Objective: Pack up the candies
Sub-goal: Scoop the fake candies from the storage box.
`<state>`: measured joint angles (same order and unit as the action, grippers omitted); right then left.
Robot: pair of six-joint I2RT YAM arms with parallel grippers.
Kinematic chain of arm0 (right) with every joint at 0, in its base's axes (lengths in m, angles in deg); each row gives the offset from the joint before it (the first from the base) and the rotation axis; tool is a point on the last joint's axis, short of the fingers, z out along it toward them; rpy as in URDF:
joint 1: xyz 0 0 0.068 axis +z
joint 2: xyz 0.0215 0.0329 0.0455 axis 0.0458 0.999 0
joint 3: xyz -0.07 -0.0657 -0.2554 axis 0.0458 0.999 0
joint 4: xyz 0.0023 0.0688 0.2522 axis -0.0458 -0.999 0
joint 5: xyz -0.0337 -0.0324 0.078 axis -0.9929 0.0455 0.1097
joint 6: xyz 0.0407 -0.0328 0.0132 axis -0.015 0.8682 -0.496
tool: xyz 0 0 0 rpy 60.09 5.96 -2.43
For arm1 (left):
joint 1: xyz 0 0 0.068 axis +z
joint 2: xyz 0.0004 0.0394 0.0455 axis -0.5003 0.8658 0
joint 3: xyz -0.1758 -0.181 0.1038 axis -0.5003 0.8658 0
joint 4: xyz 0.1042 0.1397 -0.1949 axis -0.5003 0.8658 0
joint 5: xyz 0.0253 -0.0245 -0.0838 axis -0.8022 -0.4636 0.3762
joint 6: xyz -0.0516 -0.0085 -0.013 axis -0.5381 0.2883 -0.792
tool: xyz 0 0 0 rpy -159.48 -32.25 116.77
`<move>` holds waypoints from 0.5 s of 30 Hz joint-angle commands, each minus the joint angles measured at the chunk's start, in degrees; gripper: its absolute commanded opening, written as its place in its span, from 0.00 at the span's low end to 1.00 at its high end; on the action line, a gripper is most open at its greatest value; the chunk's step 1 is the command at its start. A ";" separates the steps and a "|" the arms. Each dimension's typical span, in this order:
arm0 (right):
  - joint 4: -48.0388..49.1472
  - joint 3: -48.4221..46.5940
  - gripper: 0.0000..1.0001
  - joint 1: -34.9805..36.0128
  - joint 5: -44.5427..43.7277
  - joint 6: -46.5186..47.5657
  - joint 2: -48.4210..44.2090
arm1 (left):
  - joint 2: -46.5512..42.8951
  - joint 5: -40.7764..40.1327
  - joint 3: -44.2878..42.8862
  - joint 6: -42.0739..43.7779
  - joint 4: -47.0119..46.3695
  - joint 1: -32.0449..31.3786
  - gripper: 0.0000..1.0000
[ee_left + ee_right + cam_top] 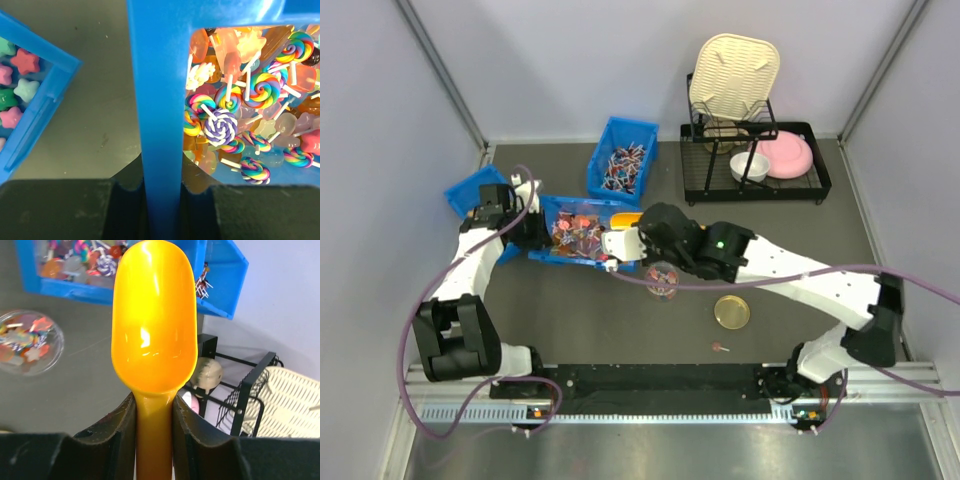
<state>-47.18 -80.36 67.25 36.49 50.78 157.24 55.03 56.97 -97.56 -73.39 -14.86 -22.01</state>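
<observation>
Yellow scoop (154, 325) in right hand (154, 410)

Top cam: high, behind arm bases, looks down on whole table (620, 320). Wrist cams: v. close, facing fwd; all share bin (160, 100) of candies (250, 90).

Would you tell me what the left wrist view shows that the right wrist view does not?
Left wrist only: the left end effector shut on the blue plastic bin, and pastel star-shaped sweets. Right wrist only: the right end effector gripping an empty yellow plastic scoop, a clear round tub, a black wire rack. Both: the mixed-colour candies in that bin.
</observation>
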 commanded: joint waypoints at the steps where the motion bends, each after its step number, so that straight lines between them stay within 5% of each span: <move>1: 0.28 -6.82 0.00 -1.95 -5.78 4.88 8.04 | -1.35 0.85 -5.19 -1.03 -1.86 -1.24 0.00; 15: -5.86 -21.85 0.00 0.86 -9.04 14.82 31.88 | -2.06 -0.67 -4.05 -1.47 -3.26 -2.91 0.00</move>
<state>-49.61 -96.71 66.72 30.57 63.13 184.91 55.12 49.39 -98.43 -71.99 -12.98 -24.74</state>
